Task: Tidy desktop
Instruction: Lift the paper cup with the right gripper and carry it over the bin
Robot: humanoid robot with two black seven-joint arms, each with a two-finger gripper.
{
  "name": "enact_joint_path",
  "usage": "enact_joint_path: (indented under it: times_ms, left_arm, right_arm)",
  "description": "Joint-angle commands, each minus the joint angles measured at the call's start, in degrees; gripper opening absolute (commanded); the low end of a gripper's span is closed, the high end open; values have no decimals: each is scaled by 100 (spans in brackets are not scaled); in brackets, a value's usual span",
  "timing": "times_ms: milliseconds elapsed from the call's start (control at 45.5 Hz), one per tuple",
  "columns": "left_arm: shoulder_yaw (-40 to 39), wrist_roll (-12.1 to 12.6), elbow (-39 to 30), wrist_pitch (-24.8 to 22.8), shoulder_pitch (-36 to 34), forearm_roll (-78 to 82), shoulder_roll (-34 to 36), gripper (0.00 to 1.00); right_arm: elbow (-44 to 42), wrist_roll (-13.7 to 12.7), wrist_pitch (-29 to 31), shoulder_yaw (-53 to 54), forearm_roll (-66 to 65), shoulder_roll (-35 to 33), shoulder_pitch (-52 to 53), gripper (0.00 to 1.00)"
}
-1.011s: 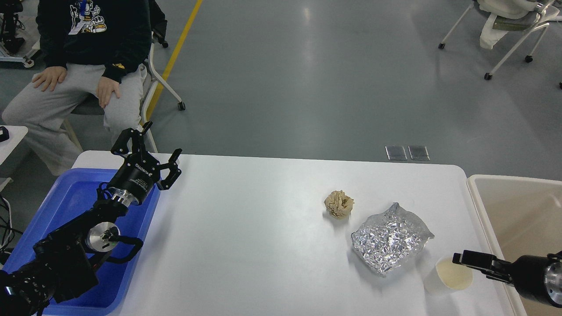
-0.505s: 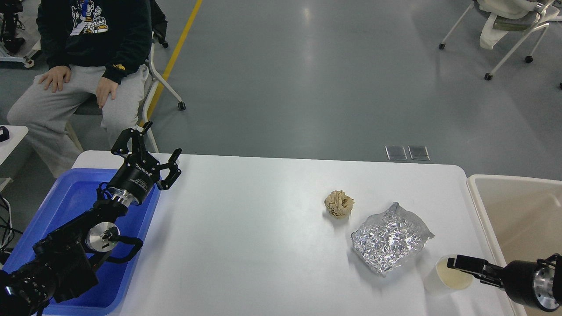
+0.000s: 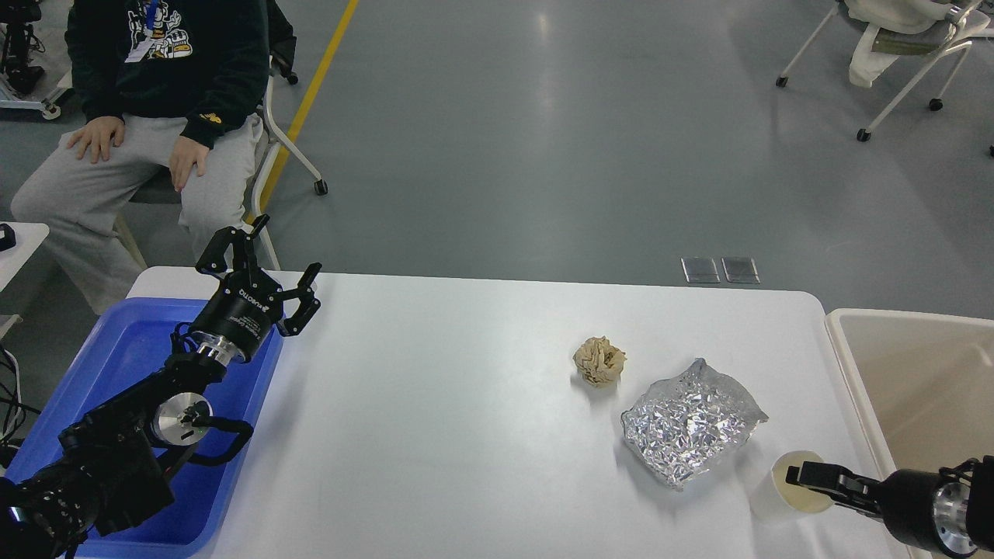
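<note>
Three items left: paper ball, foil tray and cup lie on the right half of the tabletop point(image 3: 435, 419), none binned; most tidying seems undone.
Blue tray point(image 3: 124, 357): smooth plastic, far left, nothing visible inside it.
Left gripper point(image 3: 260, 268): fingers spread wide, holding nothing, above the tray's far corner.
Paper ball point(image 3: 599, 361): tan, crumpled, roughly round.
Foil tray point(image 3: 689, 421): silver, creased, shallow, squarish.
Cup point(image 3: 788, 495): white paper, round, pale inside.
Right gripper point(image 3: 800, 475): dark, edge-on over the cup's rim; opening cannot be told.
Beige bin point(image 3: 842, 349): smooth, right of the tabletop.
</note>
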Motion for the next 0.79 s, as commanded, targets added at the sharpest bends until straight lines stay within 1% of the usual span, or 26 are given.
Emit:
enact_joint_path:
  times_ms: [0,88,110,286,462,637,703,769]
  left_arm:
    - [1,0,0,4,0,0,0,100]
    - [1,0,0,4,0,0,0,100]
    - [1,0,0,4,0,0,0,100]
    - [1,0,0,4,0,0,0,100]
    - [1,0,0,4,0,0,0,100]
    - [1,0,0,-5,0,0,0,100]
    - [1,0,0,4,0,0,0,100]
    - [-8,0,0,-5,0,0,0,100]
  right_arm:
    - [-15,47,-10,1,-4,17,-27,16]
    - [-7,39,-10,1,-4,17,-36,1]
    - [2,39,-10,1,-4,9,-27,0]
    - [46,47,-10,19,5,-88,-18,0]
    - [204,74,25,115,67,-342,-9,0]
    - [749,126,165,370,295,-966,122,0]
    - [898,126,367,502,435,-1221,254,0]
    - [1030,126,692,634,593,-1502,403,0]
